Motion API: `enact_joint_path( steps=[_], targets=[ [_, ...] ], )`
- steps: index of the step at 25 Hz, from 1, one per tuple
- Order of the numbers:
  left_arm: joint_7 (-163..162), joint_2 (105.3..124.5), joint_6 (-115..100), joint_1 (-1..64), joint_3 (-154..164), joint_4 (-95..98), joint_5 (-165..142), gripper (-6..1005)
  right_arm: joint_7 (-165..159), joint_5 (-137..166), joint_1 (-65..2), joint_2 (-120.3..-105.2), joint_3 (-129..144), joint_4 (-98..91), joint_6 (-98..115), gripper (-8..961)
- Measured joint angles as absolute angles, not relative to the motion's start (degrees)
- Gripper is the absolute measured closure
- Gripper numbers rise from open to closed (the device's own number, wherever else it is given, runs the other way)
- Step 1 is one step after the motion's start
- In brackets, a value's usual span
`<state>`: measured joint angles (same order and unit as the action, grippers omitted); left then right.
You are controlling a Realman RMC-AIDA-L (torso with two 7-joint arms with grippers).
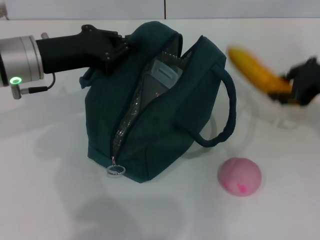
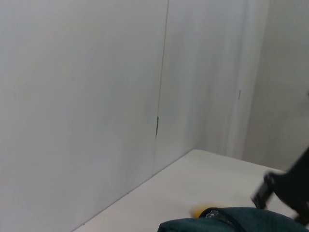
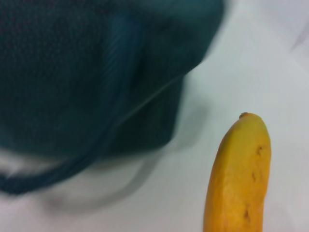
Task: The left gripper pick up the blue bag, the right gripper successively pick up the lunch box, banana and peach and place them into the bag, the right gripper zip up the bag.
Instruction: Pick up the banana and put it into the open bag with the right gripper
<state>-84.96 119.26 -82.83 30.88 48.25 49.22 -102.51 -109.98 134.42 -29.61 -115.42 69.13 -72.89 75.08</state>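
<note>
The blue bag (image 1: 160, 107) stands open at the table's middle, its zipper ring pull (image 1: 115, 170) at the near end. The lunch box (image 1: 165, 72) lies inside it. My left gripper (image 1: 117, 47) is shut on the bag's far left top edge. My right gripper (image 1: 295, 90) is shut on the banana (image 1: 257, 71) and holds it in the air to the right of the bag. The banana also shows in the right wrist view (image 3: 239, 179) with the bag (image 3: 96, 72) beyond it. The peach (image 1: 239, 176) lies on the table in front of the bag's right side.
The white table (image 1: 50, 200) ends at a pale wall (image 1: 200, 7) behind the bag. One bag handle (image 1: 225, 112) hangs out toward the right.
</note>
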Motion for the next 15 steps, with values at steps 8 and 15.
enact_joint_path(
  steps=[8,15],
  targets=[
    [-85.4,119.22,-84.8,30.6,48.3,49.9,-101.6,947,-99.3,99.4,-21.0,-115.61,68.1,-74.0,65.0,514],
    [-85.5,119.47,-85.6,30.2,48.7,50.6,-99.3,947,-84.3,63.7,-27.2,-115.38,68.2,-51.8,81.5,514]
  ],
)
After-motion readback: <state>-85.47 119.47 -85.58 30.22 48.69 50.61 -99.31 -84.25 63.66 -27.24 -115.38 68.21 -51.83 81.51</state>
